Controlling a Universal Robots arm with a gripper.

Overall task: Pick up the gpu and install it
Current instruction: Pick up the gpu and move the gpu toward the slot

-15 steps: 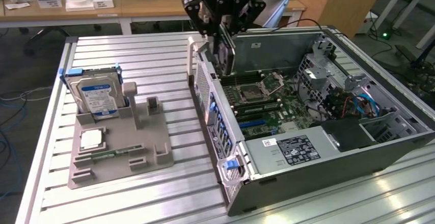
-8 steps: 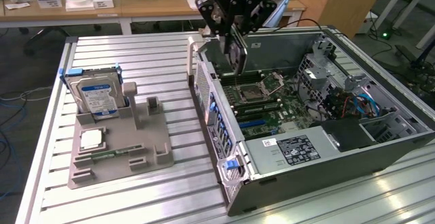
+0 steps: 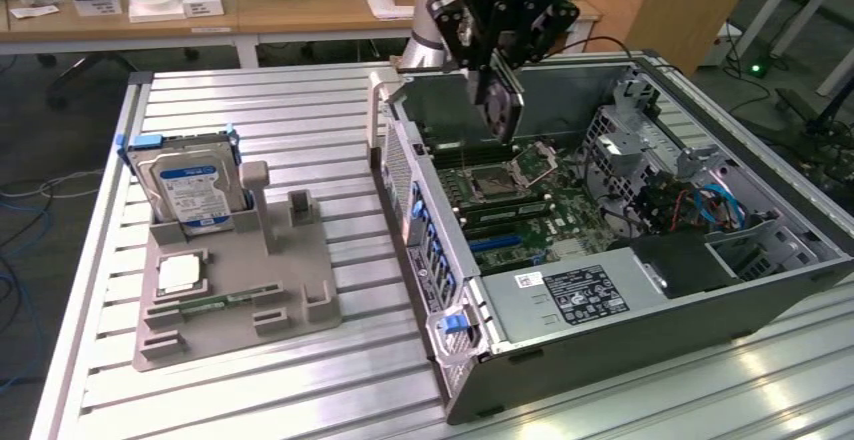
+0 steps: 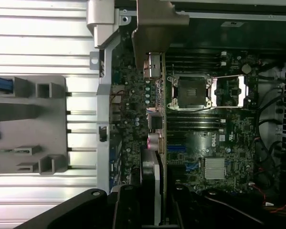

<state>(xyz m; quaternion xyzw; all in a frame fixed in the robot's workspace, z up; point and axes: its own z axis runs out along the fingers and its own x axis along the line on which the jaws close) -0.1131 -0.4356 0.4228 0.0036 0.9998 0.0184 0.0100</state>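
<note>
Claw [image 3: 498,72] clamped on the gpu [image 3: 502,110], I hold it edge-down over the open computer case [image 3: 601,360], above the motherboard [image 3: 534,210]. Well apart, a hard drive [image 3: 191,188] stands in the grey holder [image 3: 287,260] on the desk [image 3: 267,110].

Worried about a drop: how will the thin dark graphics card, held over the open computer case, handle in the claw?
The thin dark graphics card hangs straight below the claw, so probably stiff. Held by its flat faces alone, it may pivot. Exposed board edge: likely fragile.
</note>
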